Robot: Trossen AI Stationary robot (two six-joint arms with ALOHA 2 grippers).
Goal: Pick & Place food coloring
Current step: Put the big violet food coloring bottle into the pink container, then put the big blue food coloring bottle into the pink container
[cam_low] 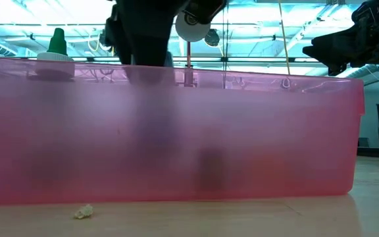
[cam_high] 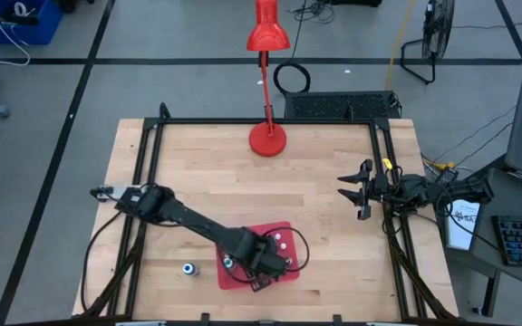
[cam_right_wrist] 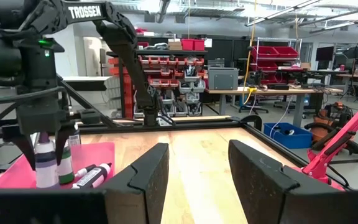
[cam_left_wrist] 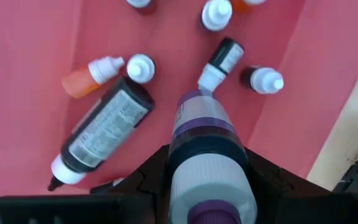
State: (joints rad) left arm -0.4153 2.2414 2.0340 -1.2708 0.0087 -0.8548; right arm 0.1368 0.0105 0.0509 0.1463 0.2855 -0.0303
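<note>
The flat red tray (cam_high: 284, 231) lies near the table's near edge. Several small food coloring bottles lie or stand in it: a large dark one with a white label (cam_left_wrist: 101, 127), an orange one (cam_left_wrist: 86, 78) and white-capped ones (cam_left_wrist: 216, 14). My left gripper (cam_left_wrist: 207, 155) is over the tray, shut on a purple bottle (cam_left_wrist: 204, 134), and also shows in the right wrist view (cam_right_wrist: 44, 149). One teal-capped bottle (cam_high: 189, 269) stands on the table left of the tray. My right gripper (cam_right_wrist: 197, 168) waits open near the table's right edge (cam_high: 359, 192). My left gripper pinches the purple bottle's body (cam_left_wrist: 185, 140) between its two fingers (cam_left_wrist: 151, 177), coming from above and pointing down. The bottle stands upright in the hold with its white-shouldered cap end (cam_left_wrist: 210, 186) toward the wrist. Whether its base (cam_right_wrist: 44, 182) touches the tray, I cannot tell.
A red desk lamp (cam_high: 267, 136) stands at the table's far middle. In the low view the tray's pink wall (cam_low: 176, 138) fills the front, a green-tipped bottle (cam_low: 56, 47) shows above it, and a crumb (cam_low: 83, 211) lies on the wood. Bare wood lies between tray and right gripper.
</note>
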